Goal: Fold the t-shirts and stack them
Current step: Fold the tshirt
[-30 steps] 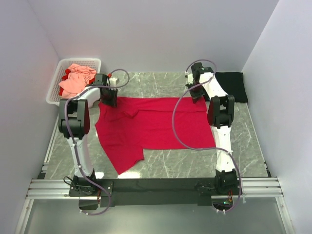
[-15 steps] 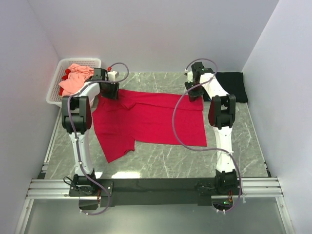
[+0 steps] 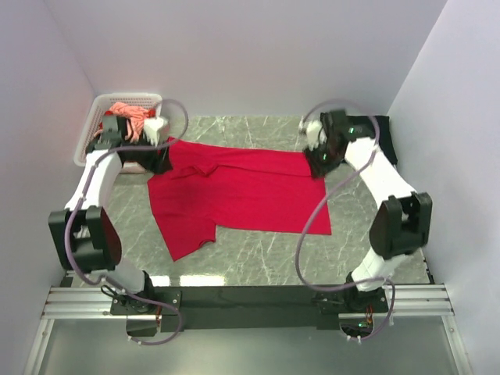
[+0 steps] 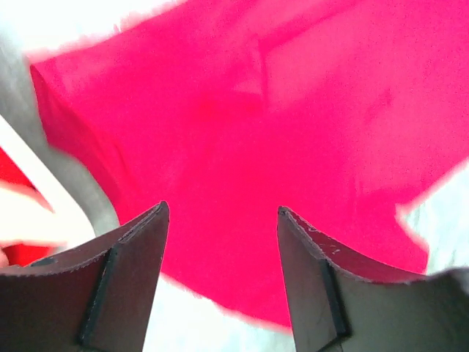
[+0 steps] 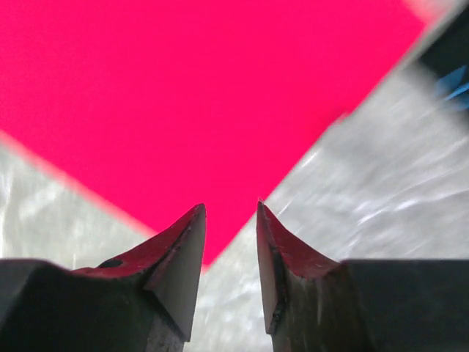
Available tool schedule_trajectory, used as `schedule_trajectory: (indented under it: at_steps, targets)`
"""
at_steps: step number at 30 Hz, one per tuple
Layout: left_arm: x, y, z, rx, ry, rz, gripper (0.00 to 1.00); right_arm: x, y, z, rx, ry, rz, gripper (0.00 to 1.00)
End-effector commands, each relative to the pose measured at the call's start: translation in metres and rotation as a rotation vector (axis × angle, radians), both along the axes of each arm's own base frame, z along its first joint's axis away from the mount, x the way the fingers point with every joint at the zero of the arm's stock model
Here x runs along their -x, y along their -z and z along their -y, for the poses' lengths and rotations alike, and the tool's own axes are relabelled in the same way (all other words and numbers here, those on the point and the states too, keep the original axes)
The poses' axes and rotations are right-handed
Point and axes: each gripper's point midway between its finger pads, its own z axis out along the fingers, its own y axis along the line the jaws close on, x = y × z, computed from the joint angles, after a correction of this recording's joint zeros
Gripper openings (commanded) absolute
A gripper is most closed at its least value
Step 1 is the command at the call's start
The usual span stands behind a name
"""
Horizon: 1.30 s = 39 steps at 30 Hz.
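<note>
The crimson-red t-shirt [image 3: 234, 191] lies spread flat in the middle of the marble table. My left gripper [image 3: 159, 153] is open and empty well above its far left corner; the left wrist view shows red cloth [image 4: 293, 110] under the parted fingers of the gripper [image 4: 220, 209]. My right gripper [image 3: 319, 159] is open and empty over the far right corner [image 5: 183, 88], its fingers a small gap apart [image 5: 229, 205]. The black t-shirt [image 3: 384, 139] lies folded at the far right, its blue mark [image 5: 454, 84] showing. The salmon-pink t-shirt [image 3: 125, 113] is crumpled in the basket.
The white lattice basket [image 3: 87, 144] stands at the far left corner, close to my left arm. White walls enclose the table on the left, back and right. The black rail [image 3: 250, 297] with the arm bases runs along the near edge.
The red shirt was dragged toward the far side and now lies still. Both grippers have let go of its far corners, and both arms have swung outward.
</note>
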Motion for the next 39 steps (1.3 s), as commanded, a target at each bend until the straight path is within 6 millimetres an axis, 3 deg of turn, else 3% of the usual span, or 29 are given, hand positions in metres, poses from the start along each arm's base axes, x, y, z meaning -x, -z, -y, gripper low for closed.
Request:
schedule_trajectory:
  at_steps: [1,3,4,5,14,18,21,24,28,34,39]
  targets:
    - [0.064,0.057,-0.005,-0.058,0.139,-0.139,0.65,0.061,0.045,-0.005,0.092,-0.150,-0.117,0.40]
    - [0.076,0.074,-0.013,-0.111,0.124,-0.124,0.64,0.094,0.078,-0.001,0.142,-0.169,-0.186,0.37]
    - [0.079,0.079,-0.015,-0.127,0.123,-0.121,0.64,0.089,0.076,-0.003,0.146,-0.162,-0.162,0.36]
    - [0.081,0.083,-0.015,-0.135,0.123,-0.114,0.63,0.099,0.088,-0.002,0.152,-0.152,-0.194,0.36]
    - [0.099,0.146,-0.026,-0.235,0.085,-0.163,0.58,0.104,0.140,0.008,0.227,-0.113,-0.280,0.31]
    - [0.128,0.173,-0.028,-0.296,0.139,-0.228,0.55,0.113,0.159,0.020,0.294,-0.121,-0.326,0.30]
    - [0.153,0.181,-0.027,-0.329,0.200,-0.265,0.51,0.121,0.165,0.028,0.326,-0.136,-0.347,0.29]
    - [0.172,0.179,-0.024,-0.343,0.246,-0.277,0.49,0.129,0.164,0.031,0.332,-0.151,-0.348,0.29]
    - [0.192,0.168,-0.020,-0.326,0.272,-0.299,0.48,0.131,0.147,0.033,0.323,-0.158,-0.293,0.29]
    - [0.178,0.129,-0.016,-0.305,0.233,-0.203,0.59,0.134,0.106,0.030,0.279,-0.196,-0.170,0.41]
    - [0.170,0.108,-0.014,-0.299,0.238,-0.162,0.63,0.146,0.100,0.032,0.284,-0.245,-0.132,0.46]
